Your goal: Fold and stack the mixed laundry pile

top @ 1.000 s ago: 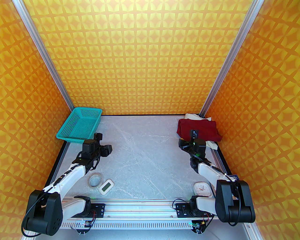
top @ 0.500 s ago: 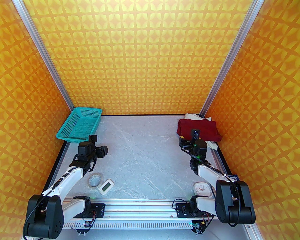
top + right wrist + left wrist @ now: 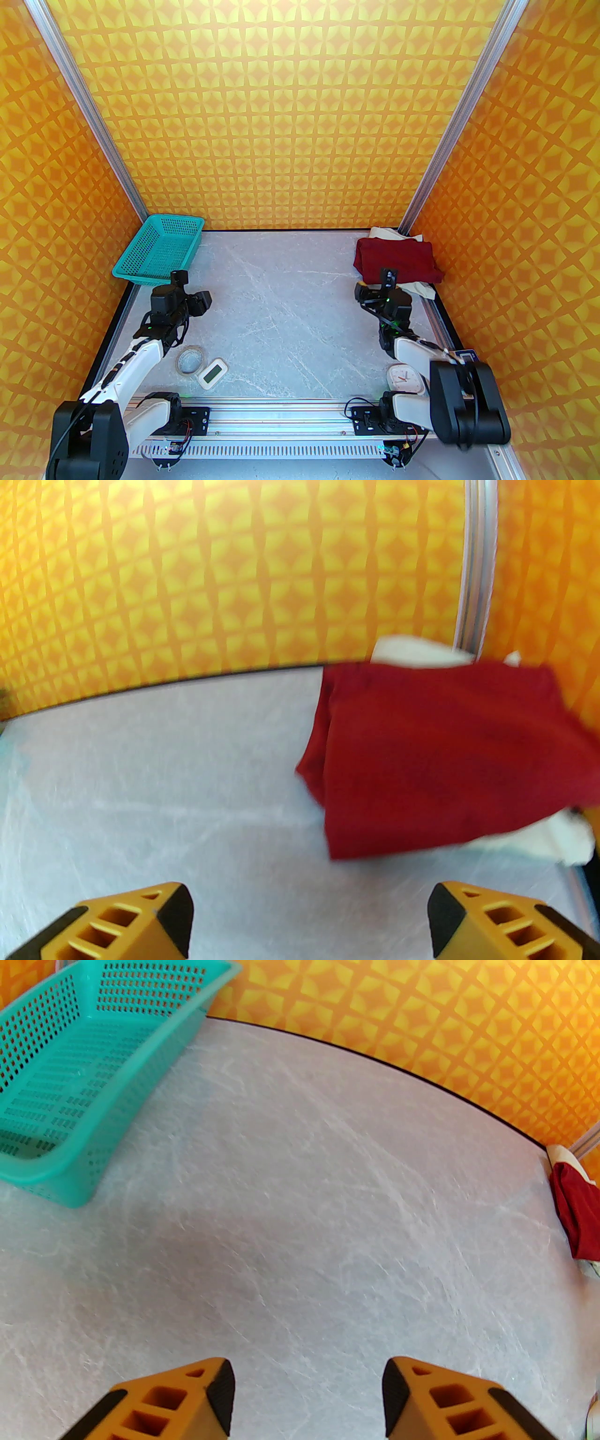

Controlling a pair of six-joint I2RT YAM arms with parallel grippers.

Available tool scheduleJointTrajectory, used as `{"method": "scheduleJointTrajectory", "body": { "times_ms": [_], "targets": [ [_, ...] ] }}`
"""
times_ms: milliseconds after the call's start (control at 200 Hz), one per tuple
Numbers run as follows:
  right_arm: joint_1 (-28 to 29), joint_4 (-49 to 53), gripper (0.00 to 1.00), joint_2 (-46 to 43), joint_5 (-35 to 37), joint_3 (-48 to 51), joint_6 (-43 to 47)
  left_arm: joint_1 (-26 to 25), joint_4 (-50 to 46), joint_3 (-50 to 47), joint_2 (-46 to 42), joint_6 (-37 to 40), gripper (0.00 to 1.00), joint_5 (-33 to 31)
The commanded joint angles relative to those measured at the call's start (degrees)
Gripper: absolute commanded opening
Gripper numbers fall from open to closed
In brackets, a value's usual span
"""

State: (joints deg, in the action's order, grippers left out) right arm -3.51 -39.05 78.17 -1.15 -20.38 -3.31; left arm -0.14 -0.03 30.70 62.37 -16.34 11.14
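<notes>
Laundry pile (image 3: pixel 403 253) sat on the counter (image 3: pixel 290 300) well right of the teal basket (image 3: pixel 159 253), dark red T-shirt (image 3: pixel 396 265) folded atop the cream piece (image 3: pixel 422 289). The right hand (image 3: pixel 309 916), also far right of the basket, gaped empty; the left hand (image 3: pixel 304 1386), near the basket's front corner, stood released, empty.

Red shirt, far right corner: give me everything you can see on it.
The dark red shirt is soft cloth, folded into a rough rectangle with layered folds along its left edge, lying flat at the far right corner of the table. It rests on the cream piece, which peeks out at its far and near-right edges. The right claw hangs open short of its near edge, not touching.
</notes>
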Motion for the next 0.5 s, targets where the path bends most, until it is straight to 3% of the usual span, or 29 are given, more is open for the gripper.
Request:
{"method": "scheduleJointTrajectory", "body": {
  "times_ms": [0,100,155,245,305,370,495],
  "targets": [
    [0.0,-6.8,0.87,3.0,-2.0,-0.6,-1.4,1.6,1.7,-1.2,-0.8,-0.9,0.57,-2.5],
    [0.1,-5.6,0.9,3.3,-2.3,-1.2,-1.3,2.9,2.7,-1.3,-0.4,-0.8,0.58,-4.3],
    [0.1,-5.3,0.98,3.6,-2.5,-1.7,-1.1,3.8,2.8,-1.3,0.2,-0.2,0.59,-6.1],
    [0.7,-1.5,0.98,5.1,-5.0,-4.6,0.5,6.1,2.8,-0.6,0.6,0.2,0.62,-7.7],
    [2.1,-0.2,0.99,7.4,-8.7,-6.7,3.5,7.3,3.7,-0.5,0.5,1.9,0.73,-8.8],
    [3.2,1.8,0.99,7.5,-6.6,-7.6,4.3,7.7,6.1,-1.6,-0.3,4.9,0.83,-11.2],
    [3.2,1.9,0.99,7.8,-6.2,-7.9,4.2,9.1,13.1,-5.9,-1.1,7.7,0.86,-13.6]
  ]
}}
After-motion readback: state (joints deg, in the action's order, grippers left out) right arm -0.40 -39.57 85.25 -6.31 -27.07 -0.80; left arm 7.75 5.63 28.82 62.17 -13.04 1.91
